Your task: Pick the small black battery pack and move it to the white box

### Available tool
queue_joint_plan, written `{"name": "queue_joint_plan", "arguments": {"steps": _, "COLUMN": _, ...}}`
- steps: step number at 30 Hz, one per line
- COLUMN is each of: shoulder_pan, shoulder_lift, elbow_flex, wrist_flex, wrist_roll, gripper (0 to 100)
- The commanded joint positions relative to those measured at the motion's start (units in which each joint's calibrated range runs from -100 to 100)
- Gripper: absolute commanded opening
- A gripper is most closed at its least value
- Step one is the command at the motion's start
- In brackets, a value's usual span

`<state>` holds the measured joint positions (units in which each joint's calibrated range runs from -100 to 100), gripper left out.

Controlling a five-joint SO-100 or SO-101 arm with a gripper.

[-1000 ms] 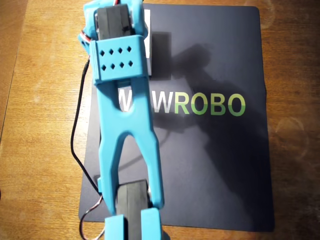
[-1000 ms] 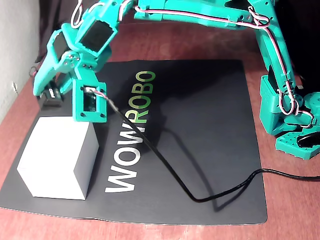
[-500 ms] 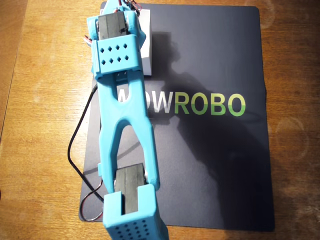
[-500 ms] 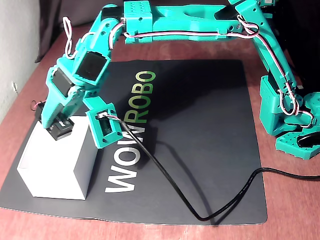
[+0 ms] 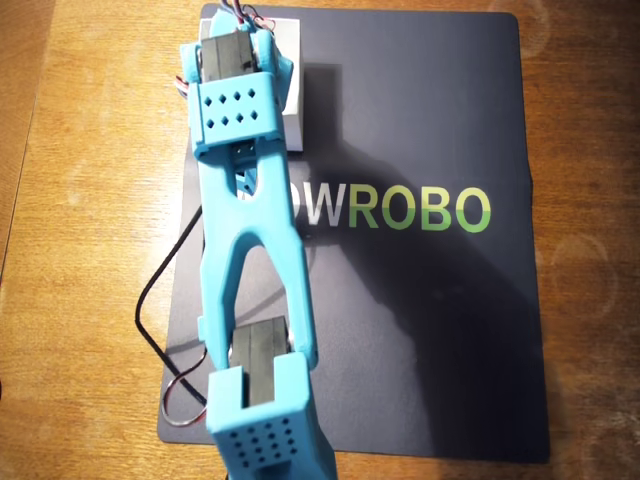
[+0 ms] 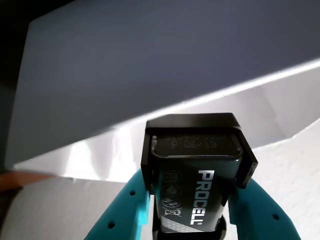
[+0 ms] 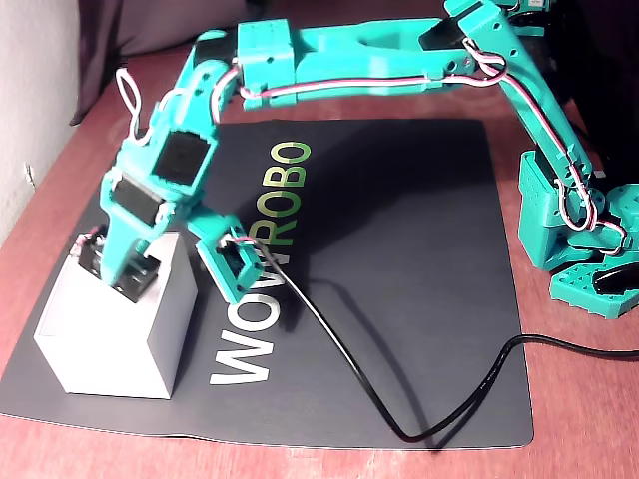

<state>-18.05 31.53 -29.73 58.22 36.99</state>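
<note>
Overhead view: not much to go on here, the turquoise plastic robot arm point(image 5: 250, 250) runs from 6 o'clock up to about 11 o'clock and covers most of the box. Only a sliver of the white square open-topped cardboard box point(image 5: 293, 110) peeks out beside it, sitting on the dark mat with WOWROBO lettering point(image 5: 420, 300). No battery visible from up there.

Wrist view: this is the good one. The two-finger gripper point(image 6: 200, 210) is pinching the small black battery pack with white PROCELL lettering point(image 6: 197, 175) by its sides, and behind it you just see the box's white walls and floor, so it looks like it's already hanging inside the opening.

Fixed view: box sits at roughly 8 o'clock on the mat, and the gripper's tip is dipped into its top with the battery pack point(image 7: 125, 274) partly showing at the rim.

So I'd say pickup and carry are done; what's left is letting go and backing out.
</note>
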Motion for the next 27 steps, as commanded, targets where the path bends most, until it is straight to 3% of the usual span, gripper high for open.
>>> {"name": "queue_joint_plan", "arguments": {"steps": 1, "shoulder_pan": -1.37, "shoulder_lift": 0.17, "elbow_flex": -2.97, "wrist_flex": -0.81, "wrist_roll": 0.36, "gripper": 6}}
{"name": "queue_joint_plan", "arguments": {"steps": 27, "shoulder_pan": -0.78, "shoulder_lift": 0.43, "elbow_flex": -2.61, "wrist_flex": -4.23, "wrist_roll": 0.31, "gripper": 12}}
